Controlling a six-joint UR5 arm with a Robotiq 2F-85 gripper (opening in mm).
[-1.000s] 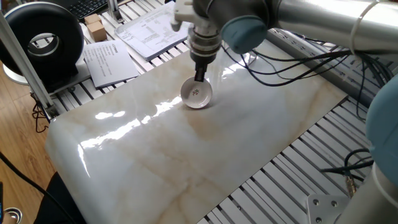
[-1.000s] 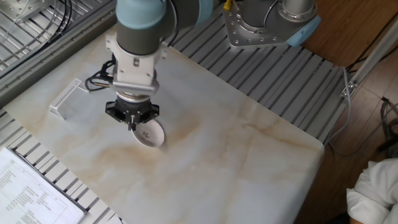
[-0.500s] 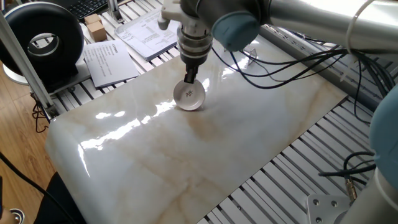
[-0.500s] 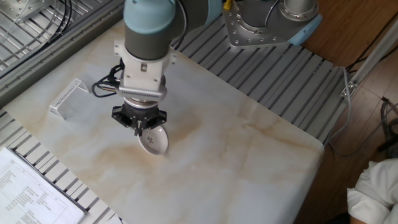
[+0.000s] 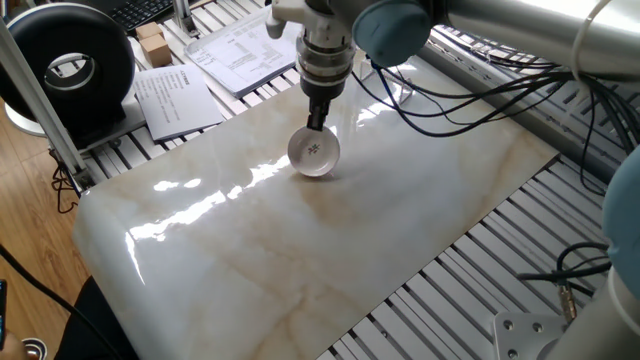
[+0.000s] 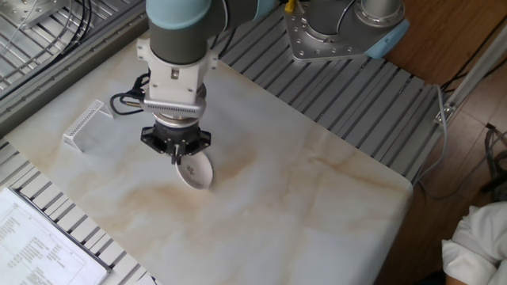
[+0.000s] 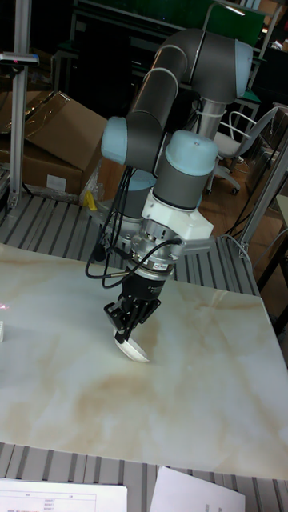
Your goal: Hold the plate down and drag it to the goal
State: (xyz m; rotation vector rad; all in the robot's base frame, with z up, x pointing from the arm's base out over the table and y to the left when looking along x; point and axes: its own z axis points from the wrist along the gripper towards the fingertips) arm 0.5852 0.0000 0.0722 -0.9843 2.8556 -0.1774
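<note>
1. Marble-patterned worktop (image 6: pixel 317 198): the goal (image 6: pixel 85 127) sits near one edge, well apart from the plate (image 6: pixel 195 169).
2. End effector (image 6: pixel 177 155): fingers together, pinching the plate's rim, holding it above the worktop.
3. Plate hangs over mid-worktop, directly under the tip.

Robotics lab/workshop: UR5 arm (image 7: pixel 172 88) on slotted aluminium bench (image 6: pixel 348 83) w/ marble-look slab (image 5: pixel 330 230), loose cables (image 5: pixel 470 95), printed sheets (image 5: pixel 175 98), cardboard boxes (image 7: pixel 48 144) behind.
</note>
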